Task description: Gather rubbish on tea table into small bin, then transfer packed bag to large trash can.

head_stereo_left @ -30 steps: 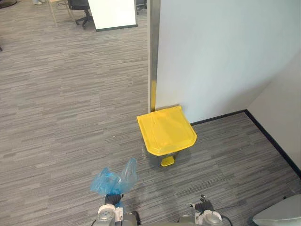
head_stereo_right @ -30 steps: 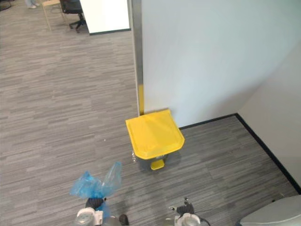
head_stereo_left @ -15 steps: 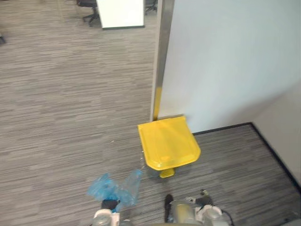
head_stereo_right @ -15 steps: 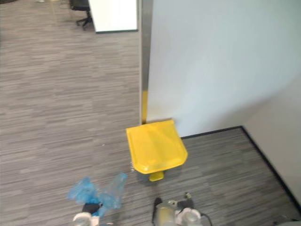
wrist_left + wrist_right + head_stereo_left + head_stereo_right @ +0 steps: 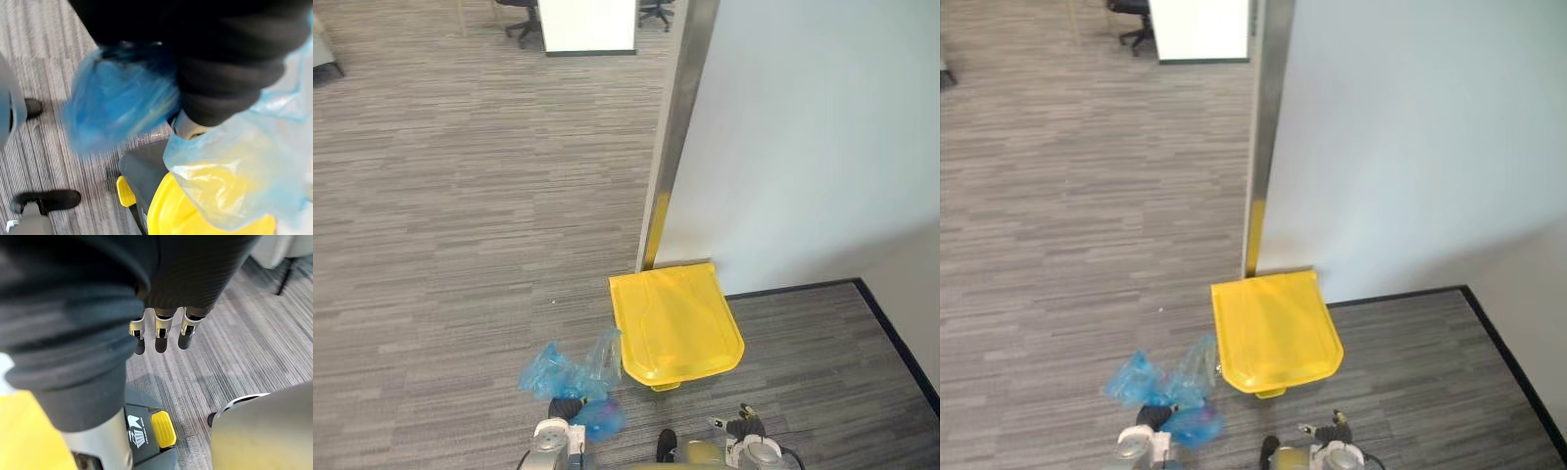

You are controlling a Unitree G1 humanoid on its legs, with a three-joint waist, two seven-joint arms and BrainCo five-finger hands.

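One crumpled translucent blue plastic rubbish bag [image 5: 570, 370], clenched in left hand [image 5: 566, 407], just left of closed yellow-lidded grey pedal bin [image 5: 675, 323]. Right hand [image 5: 161, 333]: fingers straight, empty, above grey carpet floor [image 5: 460, 245].

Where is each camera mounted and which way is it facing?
Left eye: on the head, looking down at the yellow-lidded trash can; left hand gripping the blue bag at the lower edge.
Right eye: same scene, slightly offset.
Left wrist: along the left hand, past the bag, onto the can.
Right wrist: along the right hand, fingers straight, down at the can's pedal.
Shared: both wrist views catch the pedal.
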